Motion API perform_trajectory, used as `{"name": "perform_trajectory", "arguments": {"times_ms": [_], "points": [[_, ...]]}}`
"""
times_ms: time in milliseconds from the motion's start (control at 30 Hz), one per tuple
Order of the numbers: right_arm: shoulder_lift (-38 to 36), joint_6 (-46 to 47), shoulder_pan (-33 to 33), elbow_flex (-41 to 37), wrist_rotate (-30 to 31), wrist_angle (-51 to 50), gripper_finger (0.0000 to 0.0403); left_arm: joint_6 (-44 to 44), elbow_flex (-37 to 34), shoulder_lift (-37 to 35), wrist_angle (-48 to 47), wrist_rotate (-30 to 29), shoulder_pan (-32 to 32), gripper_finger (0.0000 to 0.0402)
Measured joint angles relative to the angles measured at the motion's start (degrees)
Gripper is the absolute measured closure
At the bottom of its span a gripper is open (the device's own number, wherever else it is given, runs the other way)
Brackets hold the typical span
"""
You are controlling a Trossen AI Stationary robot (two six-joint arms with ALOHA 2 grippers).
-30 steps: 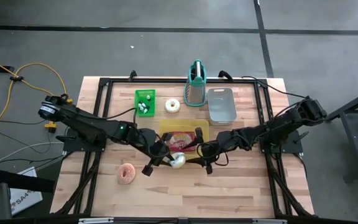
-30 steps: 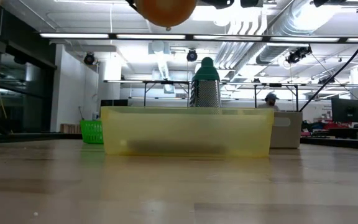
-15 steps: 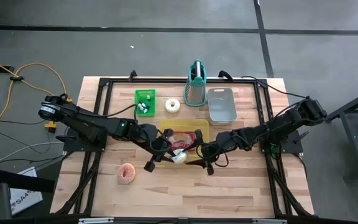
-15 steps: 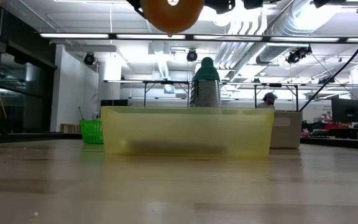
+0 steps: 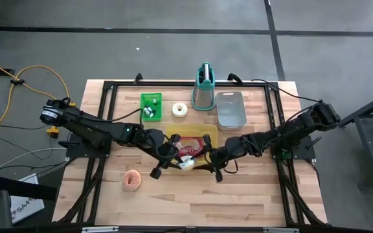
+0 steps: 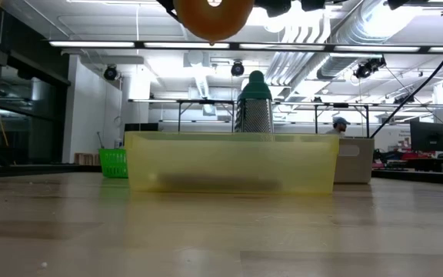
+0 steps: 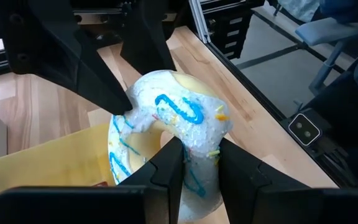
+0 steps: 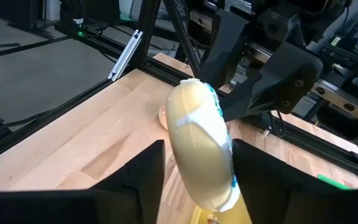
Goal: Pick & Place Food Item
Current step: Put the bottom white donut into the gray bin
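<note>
A white-frosted donut [image 7: 173, 118] with blue icing lines hangs in the air over the near edge of the yellow bin [image 5: 173, 133]. My left gripper [image 7: 197, 146] is shut on it. My right gripper [image 8: 199, 146] comes level from the table's right, and its two fingers stand close on either side of the same donut [image 8: 201, 137]. In the high view the donut [image 5: 186, 164] sits between both grippers at the table's middle. The low view shows only its tan underside [image 6: 214, 17] at the top. My left gripper pinches the donut's ring [image 7: 199, 144] between its two fingers, on the side nearest this arm. The fingers come from the table's left, slanting a little downward. The donut stands on edge, lifted clear of table and bin. My right gripper's fingers [image 8: 148, 168] flank the donut's other side; I cannot tell whether they touch it.
A pink donut [image 5: 132, 180] lies on the table near the left front. At the back stand a green basket [image 5: 151, 105], a white donut [image 5: 180, 110], a grater [image 5: 204, 87] and a grey bin [image 5: 230, 109]. Red items lie in the yellow bin [image 6: 229, 161].
My left gripper has swung the donut slightly toward the right gripper and the yellow bin. In the low view the donut has turned, and its hole shows from below now.
</note>
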Motion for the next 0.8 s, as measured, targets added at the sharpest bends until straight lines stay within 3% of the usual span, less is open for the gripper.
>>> {"name": "perform_trajectory", "arguments": {"times_ms": [300, 633, 800], "points": [[-0.02, -0.04, -0.08, -0.02, 0.21, 0.67, 0.0294, 0.0, -0.02, 0.0, 0.81, 1.13, 0.0, 0.0321], [-0.02, -0.04, -0.08, -0.02, 0.23, 0.67, 0.0332, -0.68, -0.02, 0.0, 1.22, 0.57, 0.0, 0.0321], [-0.02, -0.04, -0.08, -0.02, 0.23, 0.61, 0.0346, -0.79, -0.02, -0.02, 0.98, 0.57, 0.0, 0.0302]]}}
